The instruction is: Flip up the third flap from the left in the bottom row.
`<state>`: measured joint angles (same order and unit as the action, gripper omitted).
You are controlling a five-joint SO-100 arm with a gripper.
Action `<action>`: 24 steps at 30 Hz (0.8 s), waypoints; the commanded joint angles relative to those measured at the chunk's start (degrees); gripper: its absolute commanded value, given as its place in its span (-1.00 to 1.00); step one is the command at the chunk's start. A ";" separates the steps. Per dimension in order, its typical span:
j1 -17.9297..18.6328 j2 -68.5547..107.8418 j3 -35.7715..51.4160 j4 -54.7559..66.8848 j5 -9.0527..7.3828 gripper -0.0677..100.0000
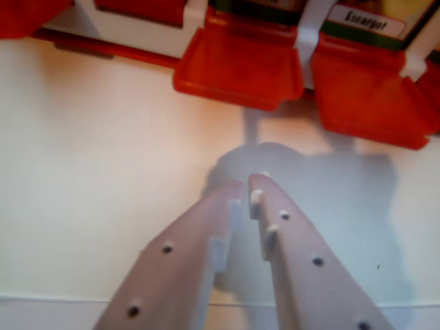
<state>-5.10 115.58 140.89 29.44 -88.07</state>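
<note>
The pale grey two-fingered plastic claw (246, 184) comes up from the bottom of the wrist view, and its tips sit pretty much together, just a thin sliver of gap between them near the end. So it's clenched on nothing; there's no object between the fingers (295, 247), and the tips hover over the plain off-white tabletop (89, 179) without clearly touching anything. Its shadow pools on the table right ahead of the tips.

Further out, along the top edge, there's a row of glossy red plastic flaps. The one straight ahead of the claw is the red flap in the middle (237, 65), lying down flat toward the table, well apart from the tips. To the wrist view's right is another red flap (371, 93), also down, with a white label strip (366, 22) above it carrying dark lettering I can't read properly. White dividers (307, 34) sit between them. Which flap counts as third from the left, I can't tell from here, and I can't see what's behind any of them.
</note>
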 commanded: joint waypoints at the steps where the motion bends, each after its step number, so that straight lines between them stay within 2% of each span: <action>1: -0.62 -0.53 -5.80 -1.93 -0.35 -1.00; 6: -1.05 -2.55 -7.73 -2.99 -0.18 -1.00; 13: -0.53 -5.36 -9.84 -5.36 -0.97 -1.00; 19: 0.44 -7.56 -13.36 -5.80 -0.97 -1.00; 24: 1.93 -9.49 -16.00 -5.98 -1.58 -1.00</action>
<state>-3.78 105.82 131.22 24.61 -88.86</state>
